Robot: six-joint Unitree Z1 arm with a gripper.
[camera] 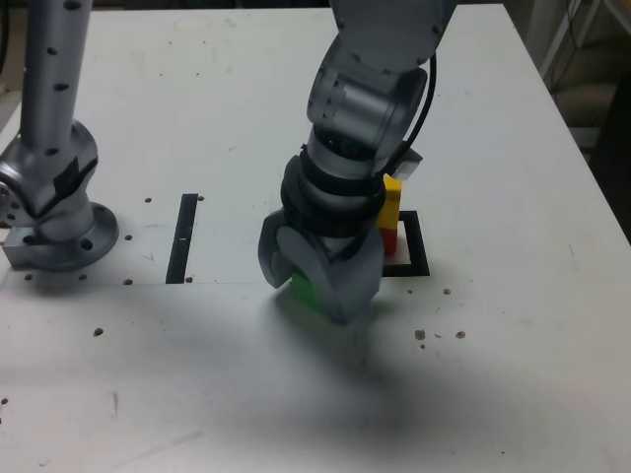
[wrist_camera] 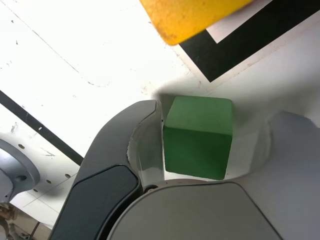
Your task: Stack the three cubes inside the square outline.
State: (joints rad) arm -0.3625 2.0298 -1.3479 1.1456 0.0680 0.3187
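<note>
The green cube point(camera: 306, 292) point(wrist_camera: 197, 137) rests on the white table just outside the square outline point(camera: 420, 258) point(wrist_camera: 240, 45), at its corner. My gripper point(camera: 317, 282) point(wrist_camera: 215, 115) reaches down around the cube. One finger is at the cube's side and the other stands a gap away, so the jaws are open around it. Inside the outline the yellow cube point(camera: 392, 195) point(wrist_camera: 190, 17) sits on top of the red cube point(camera: 390, 242). My arm partly hides both in the exterior view.
A narrow black strip point(camera: 182, 236) point(wrist_camera: 40, 130) lies on the table toward the exterior view's left. Beyond it stands the arm's metal base point(camera: 59, 197) point(wrist_camera: 12, 175). The white table point(camera: 513, 374) has small holes and dark specks.
</note>
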